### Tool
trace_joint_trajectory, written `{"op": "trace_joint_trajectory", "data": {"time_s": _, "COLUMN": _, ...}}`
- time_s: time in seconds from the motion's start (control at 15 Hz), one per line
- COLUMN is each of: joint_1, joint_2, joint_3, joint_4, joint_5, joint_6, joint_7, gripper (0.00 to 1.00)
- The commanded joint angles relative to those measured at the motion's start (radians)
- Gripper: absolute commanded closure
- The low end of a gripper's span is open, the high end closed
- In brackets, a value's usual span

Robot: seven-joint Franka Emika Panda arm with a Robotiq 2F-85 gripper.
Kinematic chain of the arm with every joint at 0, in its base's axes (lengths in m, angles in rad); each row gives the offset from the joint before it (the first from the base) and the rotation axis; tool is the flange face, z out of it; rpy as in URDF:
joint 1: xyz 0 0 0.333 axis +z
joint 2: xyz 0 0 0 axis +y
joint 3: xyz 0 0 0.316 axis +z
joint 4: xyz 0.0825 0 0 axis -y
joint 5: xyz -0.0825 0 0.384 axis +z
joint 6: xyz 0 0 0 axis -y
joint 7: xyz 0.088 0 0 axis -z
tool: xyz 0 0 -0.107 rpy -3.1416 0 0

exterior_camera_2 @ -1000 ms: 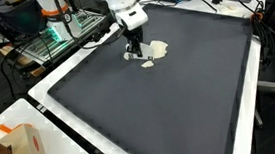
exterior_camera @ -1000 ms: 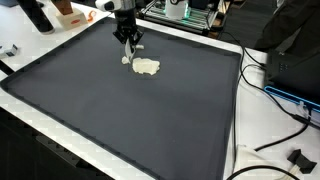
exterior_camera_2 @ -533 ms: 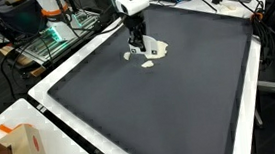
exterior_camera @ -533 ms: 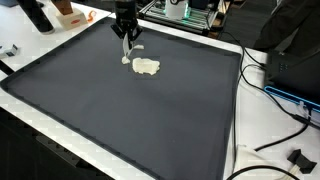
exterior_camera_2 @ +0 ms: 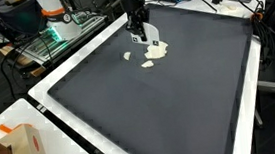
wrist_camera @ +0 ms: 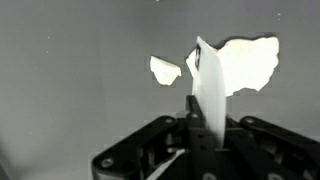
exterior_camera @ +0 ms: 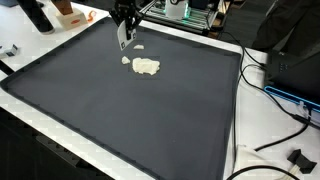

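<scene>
The gripper (exterior_camera: 124,36) pinches a white strip (wrist_camera: 208,92) tight, near the mat's (exterior_camera: 150,110) far edge, above a big scrap (wrist_camera: 245,62) and a small scrap (wrist_camera: 165,70). It looks like the lifting step. Next it needs a steady hold.

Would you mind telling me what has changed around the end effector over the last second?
The end effector has risen straight up from the black mat, lifting a thin white strip clamped between its fingers. The large pale piece and the small scrap beside it lie where they were, and the mat has not shifted.
</scene>
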Motion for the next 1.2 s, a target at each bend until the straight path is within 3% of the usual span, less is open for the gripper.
{"op": "trace_joint_trajectory", "data": {"time_s": 0.0, "joint_1": 0.022, "joint_2": -0.079, "joint_3": -0.024, "joint_4": -0.004, "joint_5": -0.012, "joint_6": -0.127, "joint_7": 0.107, "gripper": 0.99}}
{"op": "trace_joint_trajectory", "data": {"time_s": 0.33, "joint_1": 0.028, "joint_2": -0.105, "joint_3": -0.029, "joint_4": 0.058, "joint_5": 0.02, "joint_6": -0.298, "joint_7": 0.16, "gripper": 0.99}}
{"op": "trace_joint_trajectory", "data": {"time_s": 0.4, "joint_1": 0.027, "joint_2": -0.091, "joint_3": -0.03, "joint_4": 0.044, "joint_5": 0.002, "joint_6": -0.237, "joint_7": 0.148, "gripper": 0.96}}
{"op": "trace_joint_trajectory", "data": {"time_s": 1.13, "joint_1": 0.031, "joint_2": -0.095, "joint_3": -0.032, "joint_4": 0.064, "joint_5": 0.006, "joint_6": -0.279, "joint_7": 0.151, "gripper": 0.99}}
